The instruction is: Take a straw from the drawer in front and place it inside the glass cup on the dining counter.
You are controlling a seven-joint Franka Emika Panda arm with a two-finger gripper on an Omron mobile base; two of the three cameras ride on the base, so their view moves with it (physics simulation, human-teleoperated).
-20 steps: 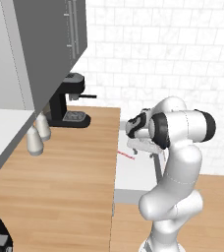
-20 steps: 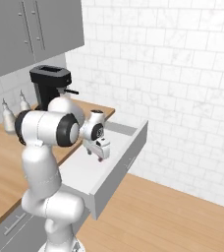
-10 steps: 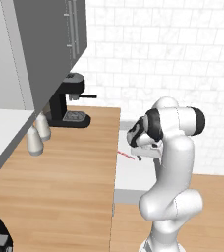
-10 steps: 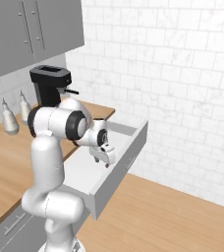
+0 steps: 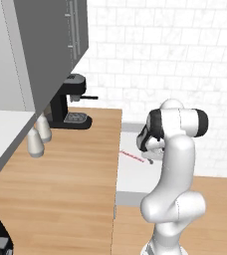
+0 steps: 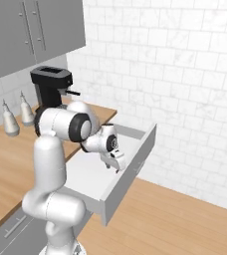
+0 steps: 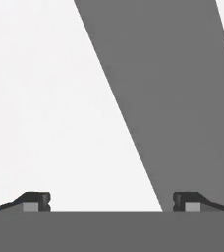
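Hand view: gripper (image 7: 111,202) spread wide, holding nothing, low inside the drawer (image 7: 50,98).

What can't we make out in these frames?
- Straw: in the right base view it can't be made out.
- Claw: in the right base view its tips are too small to judge any contact with the drawer floor.
- Drawer: in the right base view the arm blocks part of its inside.
- Hand view: the claw tips stand wide apart over pale floor and grey wall.
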